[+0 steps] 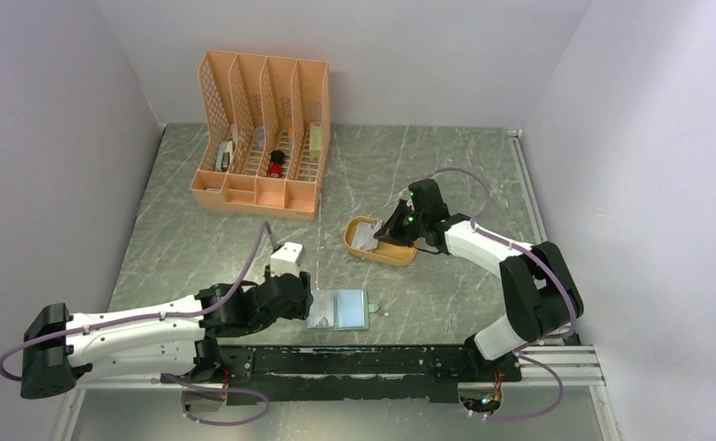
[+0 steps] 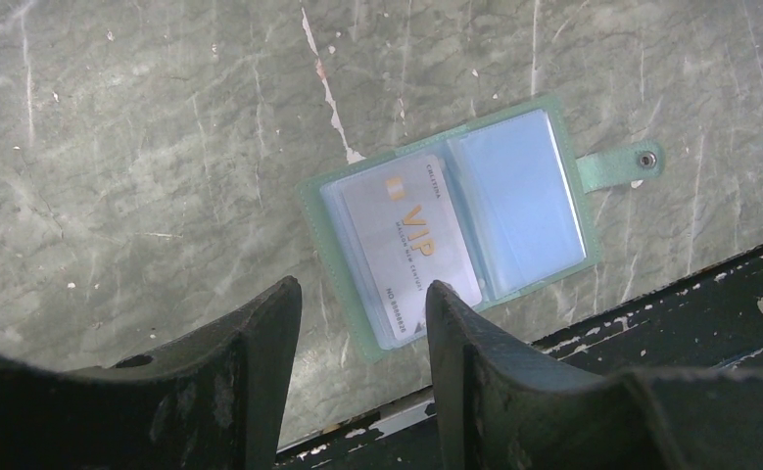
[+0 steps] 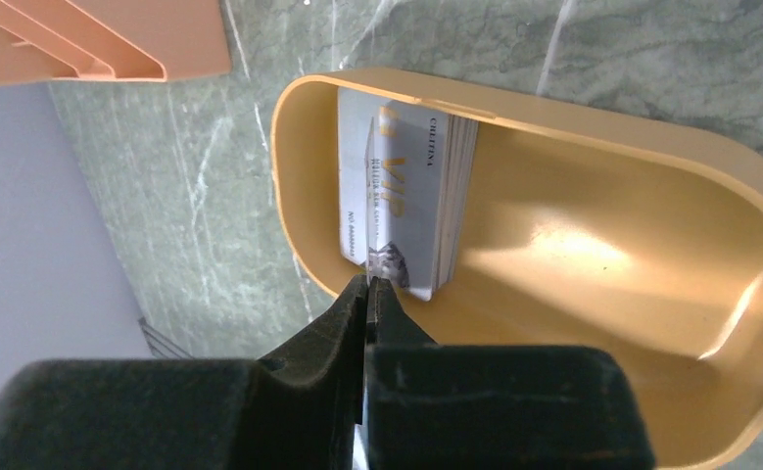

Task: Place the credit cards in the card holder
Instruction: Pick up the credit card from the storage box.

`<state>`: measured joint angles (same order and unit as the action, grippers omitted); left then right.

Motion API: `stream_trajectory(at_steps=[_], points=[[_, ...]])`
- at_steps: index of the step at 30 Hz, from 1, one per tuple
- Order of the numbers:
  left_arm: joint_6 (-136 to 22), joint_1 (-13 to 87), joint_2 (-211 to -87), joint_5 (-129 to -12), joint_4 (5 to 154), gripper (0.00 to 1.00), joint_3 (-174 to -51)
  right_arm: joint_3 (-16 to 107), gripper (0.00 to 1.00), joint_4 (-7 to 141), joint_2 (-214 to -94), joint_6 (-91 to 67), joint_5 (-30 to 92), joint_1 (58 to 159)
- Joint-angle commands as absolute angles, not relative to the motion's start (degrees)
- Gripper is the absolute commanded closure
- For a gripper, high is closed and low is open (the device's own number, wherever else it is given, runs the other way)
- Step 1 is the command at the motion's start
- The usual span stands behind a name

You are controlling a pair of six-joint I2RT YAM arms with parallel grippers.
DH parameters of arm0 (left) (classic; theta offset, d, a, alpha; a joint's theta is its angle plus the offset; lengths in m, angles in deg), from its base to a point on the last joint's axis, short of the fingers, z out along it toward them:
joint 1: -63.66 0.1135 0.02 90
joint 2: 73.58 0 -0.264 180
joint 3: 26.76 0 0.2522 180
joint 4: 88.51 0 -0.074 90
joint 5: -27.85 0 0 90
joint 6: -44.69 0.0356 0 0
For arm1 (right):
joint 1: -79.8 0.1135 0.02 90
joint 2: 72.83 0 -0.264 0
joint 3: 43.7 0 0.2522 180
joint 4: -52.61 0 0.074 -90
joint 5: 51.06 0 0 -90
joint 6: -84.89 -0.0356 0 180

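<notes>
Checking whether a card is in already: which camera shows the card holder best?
Left wrist: the card holder lies open and close, a VIP card visible in one sleeve. The top view shows it small, detail lost; the right wrist view does not show it.

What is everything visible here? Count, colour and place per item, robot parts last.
table: one, grey-green marbled.
desk organizer: one, peach, back left.
tray: one, mustard yellow, mid-table.
credit card stack: several, pale grey, at one end of the tray.
card holder: one, sage green, open near the table's front edge.
card in holder: one, pale grey, gold VIP print, in one clear sleeve.
left gripper: one, black, jaws open, by the card holder.
right gripper: one, black, jaws shut on the stack's top card.
</notes>
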<state>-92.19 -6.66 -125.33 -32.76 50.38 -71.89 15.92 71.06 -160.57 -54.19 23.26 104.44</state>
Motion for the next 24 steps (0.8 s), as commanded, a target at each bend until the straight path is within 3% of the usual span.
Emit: stream_trajectory(at_steps=[1, 9, 17, 20, 24], points=[[-91.51, -6.48, -124.39, -31.42, 49.19, 0.45, -74.79, 19.72, 1.00, 76.03, -157.76, -59.23, 21.07, 103.56], [-92.03, -6.48, -121.72, -29.88, 46.61, 0.45, -76.13, 20.25, 1.00, 78.06, -152.64, -71.94, 14.23, 101.05], [-92.63, -6.49, -119.61, -30.79, 46.41, 0.45, -75.84, 19.82, 1.00, 78.50, -147.41, -74.51, 11.23, 101.00], [-91.59, -6.49, -119.54, -32.65, 47.80, 0.45, -76.26, 21.57, 1.00, 81.06, -145.04, -68.98, 11.99, 101.21], [-88.94, -6.56, -120.59, -38.30, 52.16, 0.44, -76.26, 22.81, 1.00, 88.69, -139.41, -50.45, 14.89, 106.00]])
